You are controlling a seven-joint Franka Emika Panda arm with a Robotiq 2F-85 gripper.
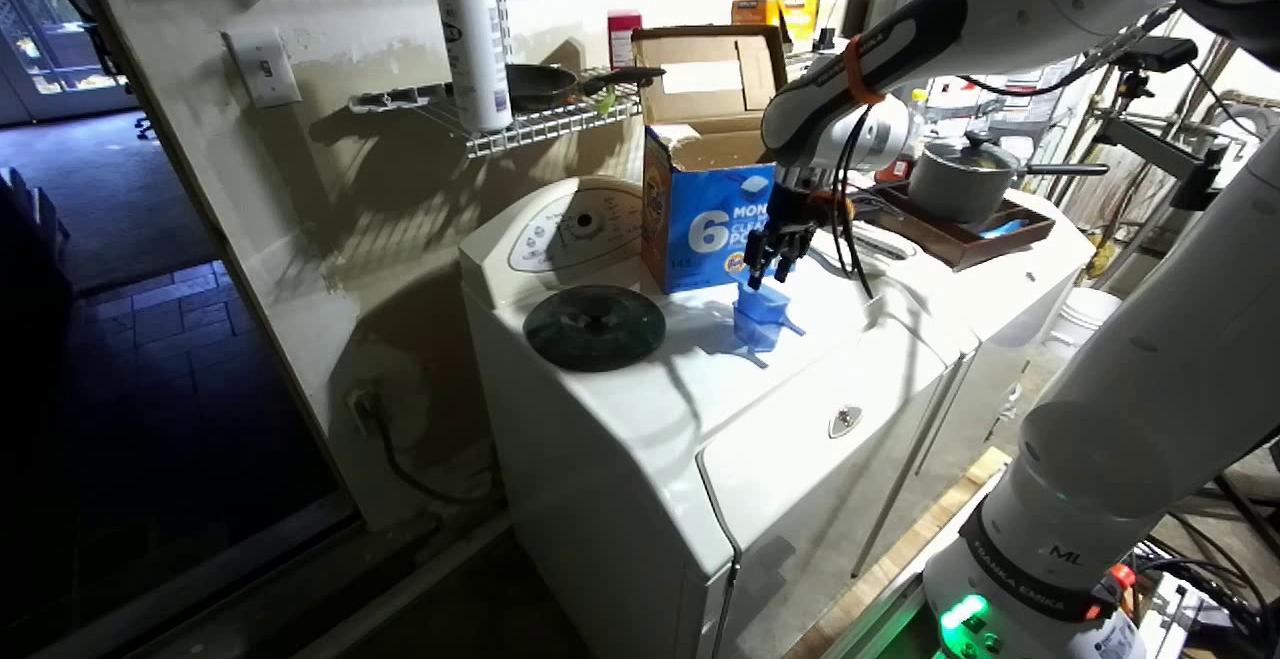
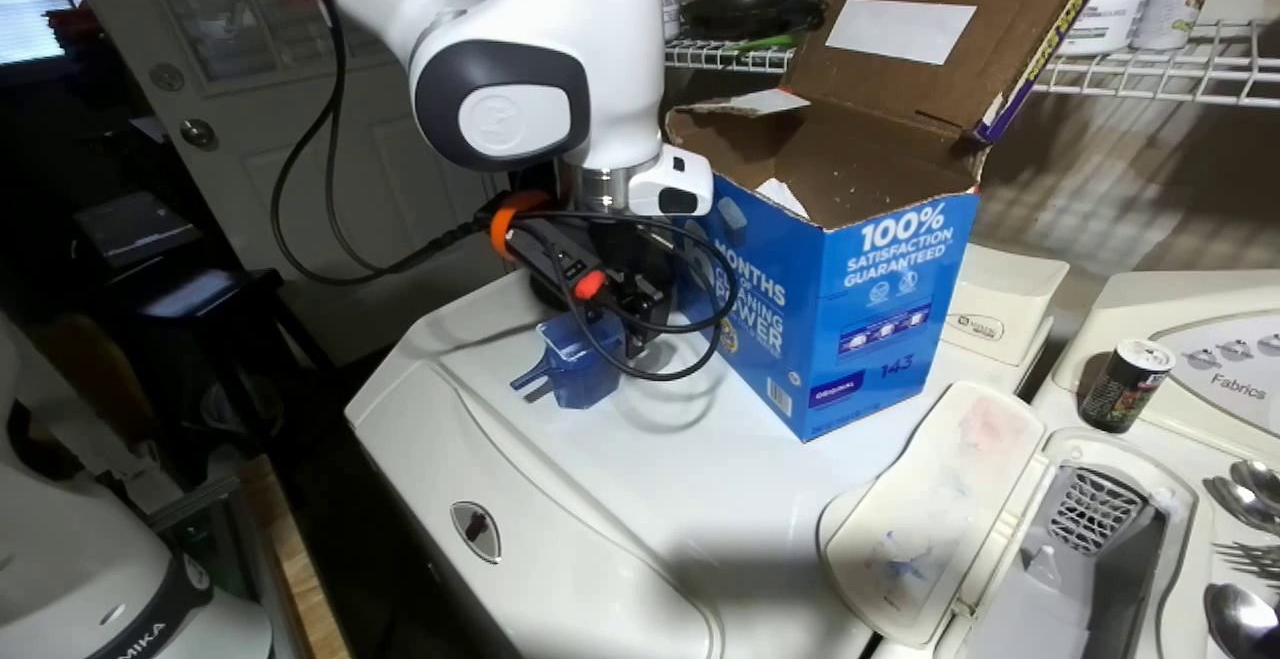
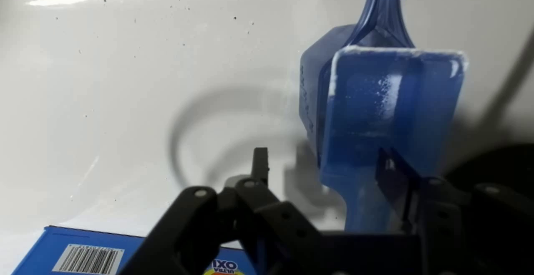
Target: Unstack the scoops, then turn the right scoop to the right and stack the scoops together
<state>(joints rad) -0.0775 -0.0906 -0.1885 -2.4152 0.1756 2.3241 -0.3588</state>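
Cup-shaped blue translucent plastic scoops (image 3: pixel 375 108) stacked; final stacking presumed, unstacking not ruled out. Fingers (image 3: pixel 260 158) spread wide, nothing gripped; should close on a scoop next.

I've got a patchy, pale wall (image 1: pixel 370 39) in harsh light — light switch (image 1: pixel 264 67) and wire shelf (image 1: pixel 556 127) against it — and a dim, bluish tiled floor (image 1: pixel 180 309) alongside. In an exterior view, a shadowed door (image 2: pixel 236 174) and bright window (image 2: pixel 28 24).
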